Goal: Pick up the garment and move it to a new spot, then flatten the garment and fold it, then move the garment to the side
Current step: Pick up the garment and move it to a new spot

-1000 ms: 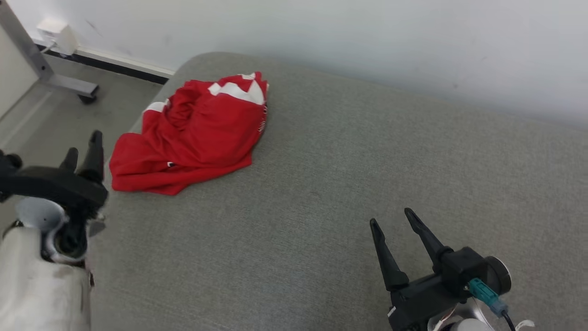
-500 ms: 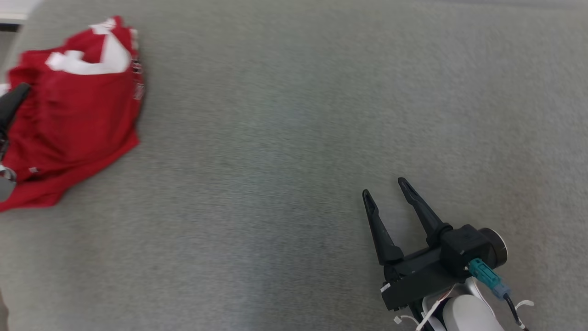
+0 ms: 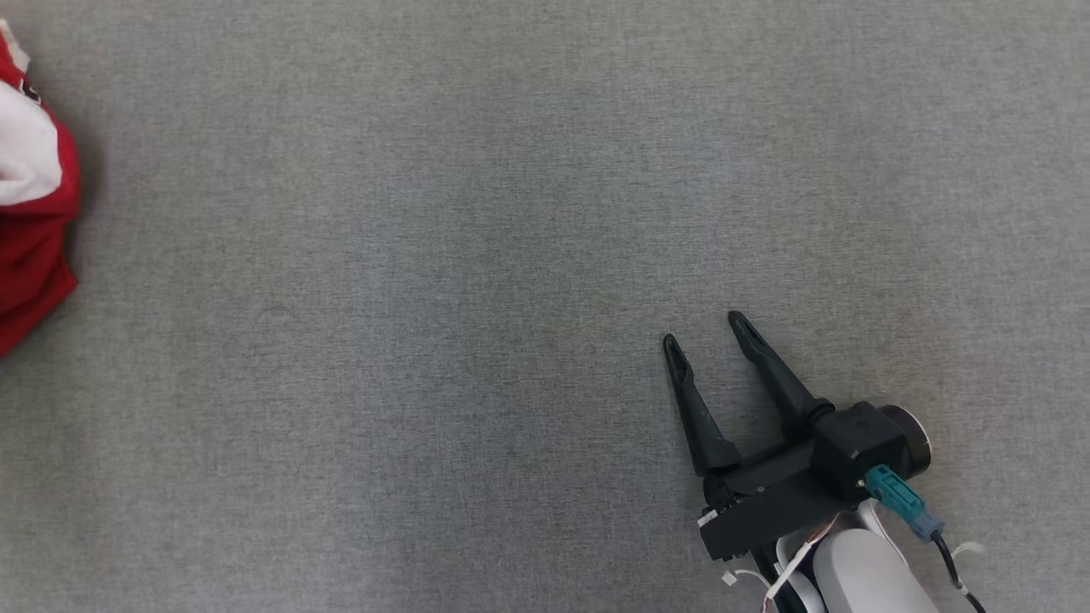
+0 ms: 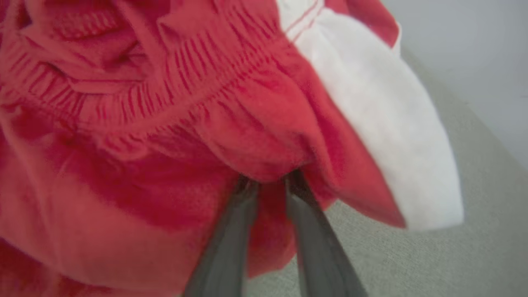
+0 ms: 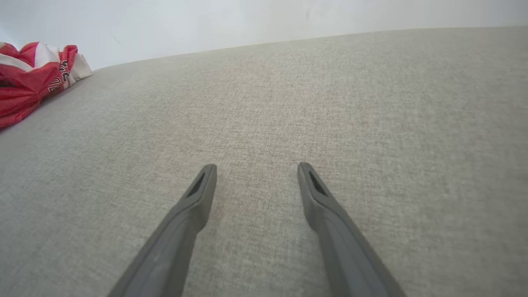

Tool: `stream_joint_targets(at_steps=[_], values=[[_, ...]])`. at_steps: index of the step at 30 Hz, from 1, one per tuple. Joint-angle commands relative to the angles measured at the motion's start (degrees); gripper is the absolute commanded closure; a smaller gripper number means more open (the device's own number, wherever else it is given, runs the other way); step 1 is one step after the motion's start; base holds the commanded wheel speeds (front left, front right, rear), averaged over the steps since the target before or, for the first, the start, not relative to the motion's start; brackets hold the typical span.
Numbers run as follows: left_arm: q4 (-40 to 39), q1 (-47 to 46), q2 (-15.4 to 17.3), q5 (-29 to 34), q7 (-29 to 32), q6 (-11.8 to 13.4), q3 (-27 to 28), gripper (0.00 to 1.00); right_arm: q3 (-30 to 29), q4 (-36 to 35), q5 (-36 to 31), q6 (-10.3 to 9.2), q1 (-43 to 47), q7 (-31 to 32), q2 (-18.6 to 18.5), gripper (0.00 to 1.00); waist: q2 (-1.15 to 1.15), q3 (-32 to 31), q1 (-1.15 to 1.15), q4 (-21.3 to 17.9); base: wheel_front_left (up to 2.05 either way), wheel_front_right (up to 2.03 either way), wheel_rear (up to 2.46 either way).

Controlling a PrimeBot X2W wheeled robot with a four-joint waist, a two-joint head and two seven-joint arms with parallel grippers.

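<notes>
Broad grey padded surface [image 3: 511, 255] underneath it all, plain weave, with a pale wall [image 5: 247, 20] behind at 12 o'clock in the right wrist view.

Next in size, the garment [image 4: 144, 123]: red with white panels, bunched in a heap at the 9 o'clock edge of the head view and at 10 o'clock from the right wrist. Looks light, soft and limp. Likely to sag, trail and unroll when lifted rather than hold any shape. Neither fragile nor slippery, by the look of it. Best taken at the gathered elastic waistband [image 4: 165, 99], toward 10 o'clock in the left wrist view, or at a thick fold, not at one loose layer.

Left gripper [image 4: 270, 181] sunk in that heap, fingers standing narrow with a red fold between them, tips buried under cloth; firm pinch or not, cannot tell.

Right gripper [image 3: 705, 329] at 4 o'clock in the head view, fingers spread wide, holding nothing, well apart from the garment.

No obstacle visible on the stretch toward 3 o'clock.
</notes>
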Motion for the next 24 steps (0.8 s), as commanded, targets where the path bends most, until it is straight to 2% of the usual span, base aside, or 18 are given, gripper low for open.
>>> stream_joint_targets(at_steps=[1, 8, 17, 24], values=[[-0.28, 0.72, 0.29, 0.62, -0.77, -0.33, 0.02, 1.0, -0.37, 1.03, 0.51, -0.14, 0.2, -0.05, -0.25, 0.0, -0.01, -0.28, -0.01, -0.28, 0.0, 0.0, 0.0], [-1.87, 0.55, 0.39, 0.27, -2.83, -2.24, -0.35, 1.0, -0.28, 2.41, 1.31, -0.14, 1.69, -0.44, -0.2, 0.0, -0.01, -4.85, -0.01, 1.51, 0.0, 0.0, 0.0], [-4.99, -3.46, 1.22, 0.56, -2.59, -6.63, -3.95, 1.0, 0.38, 5.14, 3.28, -0.14, 3.67, -1.35, -0.2, 0.0, -0.01, -13.23, -0.01, 3.37, 0.0, 0.0, 0.0], [-5.42, -11.21, -2.15, -0.86, -3.48, -10.92, -9.16, 1.0, 0.92, 7.15, 5.4, -0.14, 7.02, -2.12, -0.19, 0.0, -0.01, -20.9, -0.01, 0.55, 0.0, 0.0, 0.0]])
